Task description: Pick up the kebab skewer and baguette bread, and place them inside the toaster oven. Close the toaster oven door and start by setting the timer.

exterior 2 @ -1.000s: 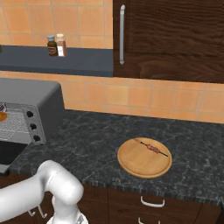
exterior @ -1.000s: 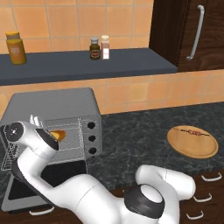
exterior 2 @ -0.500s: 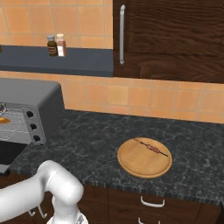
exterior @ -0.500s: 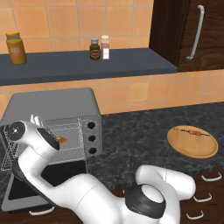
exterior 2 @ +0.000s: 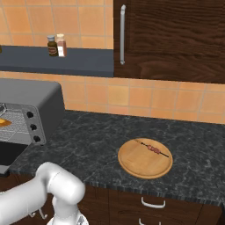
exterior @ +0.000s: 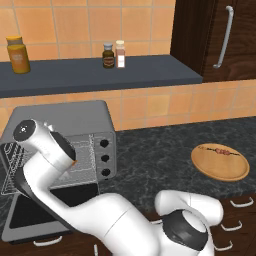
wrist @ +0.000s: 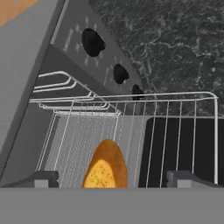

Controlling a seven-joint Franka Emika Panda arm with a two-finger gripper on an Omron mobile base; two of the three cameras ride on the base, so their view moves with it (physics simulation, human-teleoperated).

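Observation:
The golden baguette bread (wrist: 105, 168) lies on the wire rack (wrist: 175, 127) pulled out of the grey toaster oven (exterior: 75, 120). My gripper (wrist: 113, 179) is open, one fingertip on each side of the loaf with a gap to each. The toaster oven door (exterior: 50, 210) hangs open and flat below the rack. Three black knobs (wrist: 92, 42) run down the right panel. From the right base view a sliver of the baguette bread (exterior 2: 3, 123) shows in the oven mouth. The kebab skewer (exterior 2: 151, 148) rests on the round wooden plate (exterior 2: 145, 165) on the counter to the right.
A dark shelf (exterior: 100, 75) above the oven carries an orange jar (exterior: 17, 55) and two small spice bottles (exterior: 114, 54). A dark wood cabinet with a bar handle (exterior: 227, 35) hangs at the upper right. Black granite counter (exterior: 150, 155) spans between oven and plate.
The fingers have spread apart and let go of the baguette, which now lies on the rack. The hand has shifted slightly at the oven mouth.

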